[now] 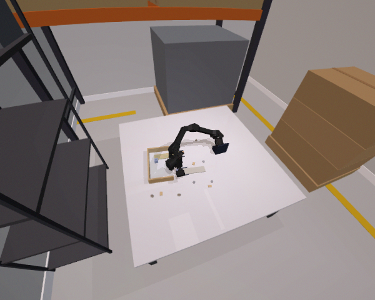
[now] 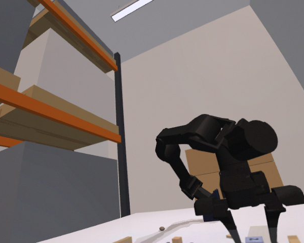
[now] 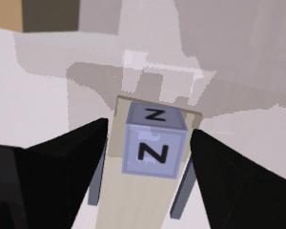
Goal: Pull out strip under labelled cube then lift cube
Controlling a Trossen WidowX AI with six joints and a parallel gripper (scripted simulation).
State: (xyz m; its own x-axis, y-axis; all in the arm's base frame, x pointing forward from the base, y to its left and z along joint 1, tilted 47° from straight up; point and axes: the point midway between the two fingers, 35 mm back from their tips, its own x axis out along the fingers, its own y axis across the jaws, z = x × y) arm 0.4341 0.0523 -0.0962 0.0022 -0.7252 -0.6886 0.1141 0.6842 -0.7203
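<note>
The top view showed the white table, with the black arm arched toward its far edge and the wooden frame near its left edge. The claw was partly open, gripping nothing. Between frame and right edge lay the pale strip, the Z cube resting on its end between the fingers.
</note>
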